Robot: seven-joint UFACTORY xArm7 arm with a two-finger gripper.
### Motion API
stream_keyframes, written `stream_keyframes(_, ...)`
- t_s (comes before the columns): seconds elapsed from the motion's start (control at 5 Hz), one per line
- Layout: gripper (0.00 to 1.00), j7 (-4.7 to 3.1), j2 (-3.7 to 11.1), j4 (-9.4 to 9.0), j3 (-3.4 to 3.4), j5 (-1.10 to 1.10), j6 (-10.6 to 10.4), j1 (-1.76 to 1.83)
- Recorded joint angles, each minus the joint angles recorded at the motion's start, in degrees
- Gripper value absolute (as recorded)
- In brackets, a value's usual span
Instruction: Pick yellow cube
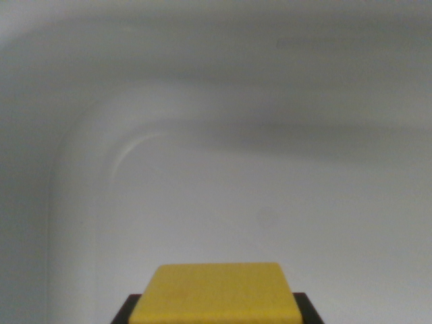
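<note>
Though blurred and close, fills nearly the whole wrist view: a pale grey-white tub with a smooth floor, a rounded inner corner curving up on the wrist view's left, and a wall running along the top. Carries a soft dark shadow band across the upper middle and a faint curved glint near the corner. Lower down, at bottom centre and cut by the frame edge, sits the yellow cube, top face showing, edges rounded. Flanking it tightly on both sides, touching its lower corners, two dark tips of the hand. Appears closed upon the yellow cube, narrow, holding it between the tips.
</note>
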Motion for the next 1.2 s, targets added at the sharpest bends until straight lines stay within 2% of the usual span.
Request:
stream_keyframes(0.2, 1.0, -0.01, -0.84, 1.9, 0.1, 0.16, 2.73, -0.02)
stream_keyframes(0.4, 1.0, -0.01, -0.84, 1.9, 0.1, 0.16, 2.73, -0.02)
stream_keyframes(0.6, 1.0, -0.02, -1.67, 3.78, 0.19, 0.32, 5.43, -0.05)
stream_keyframes(0.8, 1.0, -0.02, -1.67, 3.78, 0.19, 0.32, 5.43, -0.05)
stream_keyframes(1.0, 1.0, -0.02, -2.48, 5.62, 0.28, 0.47, 8.07, -0.07)
stream_keyframes(1.2, 1.0, -0.02, -2.48, 5.62, 0.28, 0.47, 8.07, -0.07)
